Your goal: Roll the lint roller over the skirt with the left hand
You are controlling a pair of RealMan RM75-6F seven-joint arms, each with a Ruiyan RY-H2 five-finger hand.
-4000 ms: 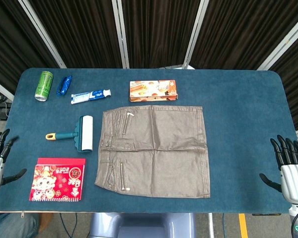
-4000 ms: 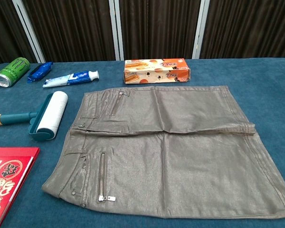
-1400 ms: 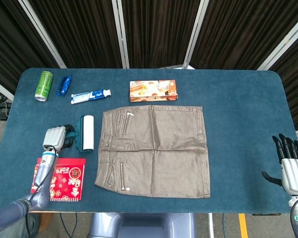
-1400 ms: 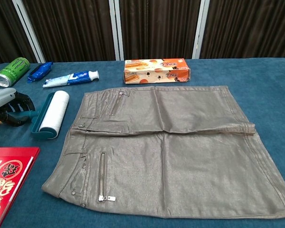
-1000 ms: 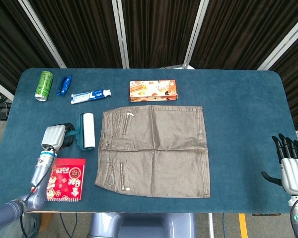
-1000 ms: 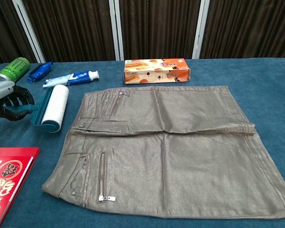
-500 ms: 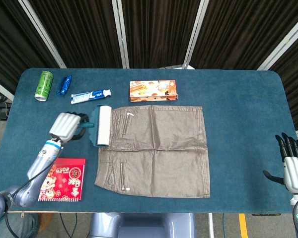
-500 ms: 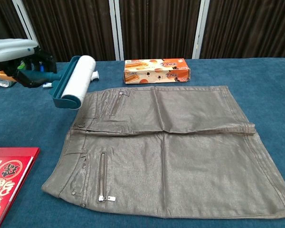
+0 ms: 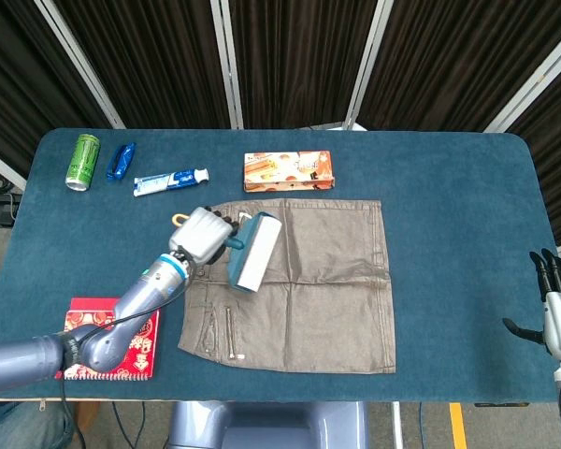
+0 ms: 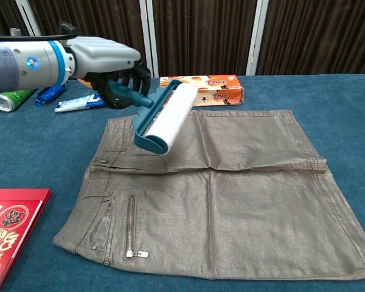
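Observation:
A grey-brown skirt [image 9: 309,281] [image 10: 231,188] lies flat in the middle of the blue table. My left hand [image 9: 201,237] [image 10: 106,64] grips the teal handle of the lint roller [image 9: 255,251] [image 10: 165,117]. Its white roll hangs over the skirt's upper left part, near the waistband and a zip pocket. Whether the roll touches the fabric I cannot tell. My right hand [image 9: 559,304] stays at the table's right edge, fingers spread and holding nothing; the chest view does not show it.
An orange snack box [image 9: 289,171] [image 10: 201,89] lies just beyond the skirt. A toothpaste tube [image 9: 171,181], a blue packet [image 9: 120,161] and a green can [image 9: 81,160] sit at the back left. A red booklet [image 9: 122,337] [image 10: 9,234] lies at the front left.
My left hand has carried the lint roller to the right, from beside the skirt's left edge to above its upper left part. The right hand has barely moved.

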